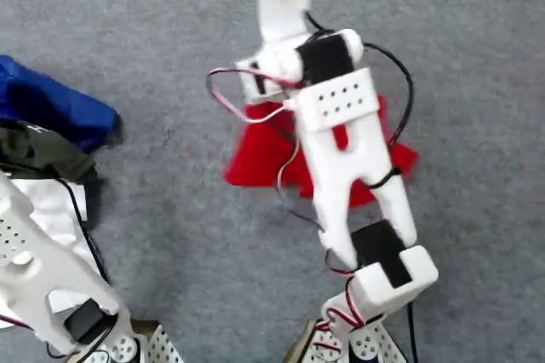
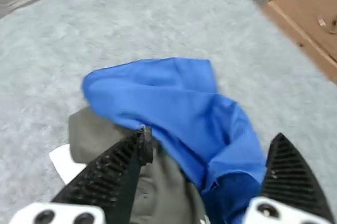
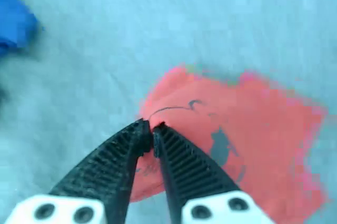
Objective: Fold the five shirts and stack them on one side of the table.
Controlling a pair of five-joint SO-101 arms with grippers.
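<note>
Grey table (image 1: 170, 235), red shirt (image 3: 253, 129) mid-table under my right gripper (image 3: 151, 128), jaws closed at its edge, cloth caught, left gripper (image 2: 210, 140) wide over blue shirt (image 2: 174, 98) at the side; best keep hold of the red shirt, move it on and lay it down.

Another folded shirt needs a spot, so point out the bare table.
Bare grey table lies between the red shirt and the pile of blue shirt, olive shirt and white shirt; also past the red shirt, away from the pile. Crowded: the pile's edge and mid-table under the right arm.
</note>
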